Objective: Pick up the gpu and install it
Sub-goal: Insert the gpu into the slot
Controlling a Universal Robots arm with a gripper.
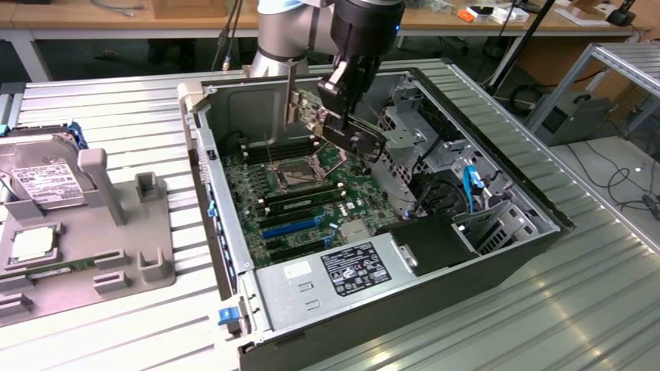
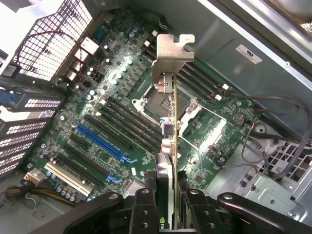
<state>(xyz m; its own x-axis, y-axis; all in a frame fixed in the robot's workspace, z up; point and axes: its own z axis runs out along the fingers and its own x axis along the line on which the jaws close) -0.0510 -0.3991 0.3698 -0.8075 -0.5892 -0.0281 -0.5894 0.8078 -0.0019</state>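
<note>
The black gripper (image 2: 169, 207) is clenched on the thin green, silver-bracketed gpu (image 2: 168, 127) (likely light, stiff, fragile; edges suit gripping).

**A robotics lab set up for computer assembly**

A robot arm (image 1: 356, 31) stands over 1 open computer case (image 1: 433, 309), its motherboard (image 1: 309, 193) bare, with the gpu (image 1: 345, 127) held above the board. The case sits on a ribbed metal table (image 1: 557, 309) rather than a desk. At the exterior view's left, 1 grey moulded fixture (image 1: 113, 247) keeps a hard drive (image 1: 46, 182) and other parts in shaped slots. Long wooden workbenches (image 1: 443, 19) strewn with small gear run along the back. At the exterior view's right, loose cables (image 1: 629, 185) trail over the floor near a metal frame (image 1: 608, 69).
</note>
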